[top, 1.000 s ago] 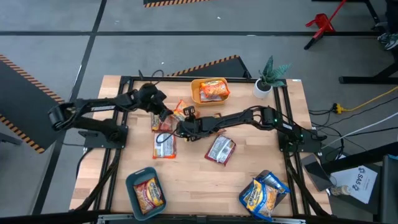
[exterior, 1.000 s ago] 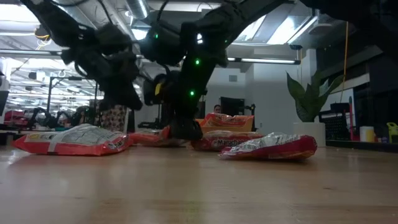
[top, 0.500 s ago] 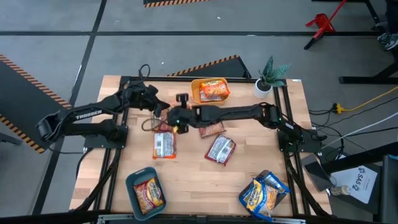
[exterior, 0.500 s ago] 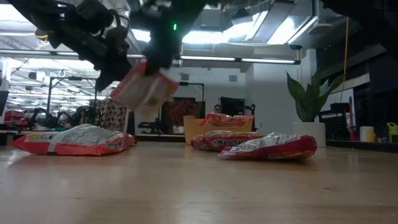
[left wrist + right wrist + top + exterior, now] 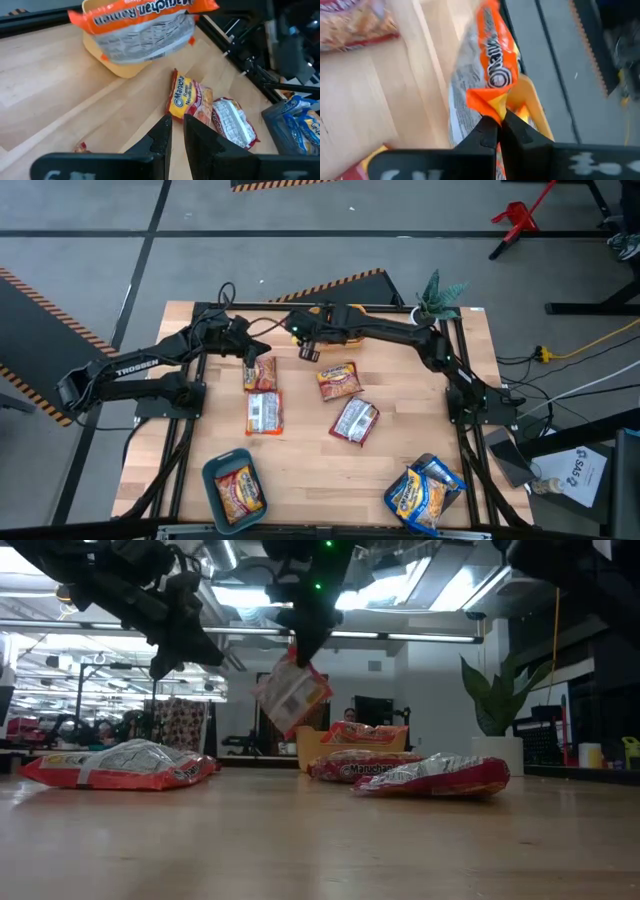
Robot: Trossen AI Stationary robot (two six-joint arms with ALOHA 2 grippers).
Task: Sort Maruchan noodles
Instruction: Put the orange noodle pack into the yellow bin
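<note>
Right end effector (image 5: 499, 131) is pinched tight on the corner of an orange noodle packet (image 5: 482, 85) dangling off the table (image 5: 310, 460) beside the yellow bin (image 5: 122, 67), while the left end effector (image 5: 177, 131), fingers nearly together, hovers beside it holding nothing.

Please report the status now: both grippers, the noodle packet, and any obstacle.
Right gripper shut on orange packet, airborne near yellow bin. Left gripper shut, empty, above table. Nothing in the way.
</note>
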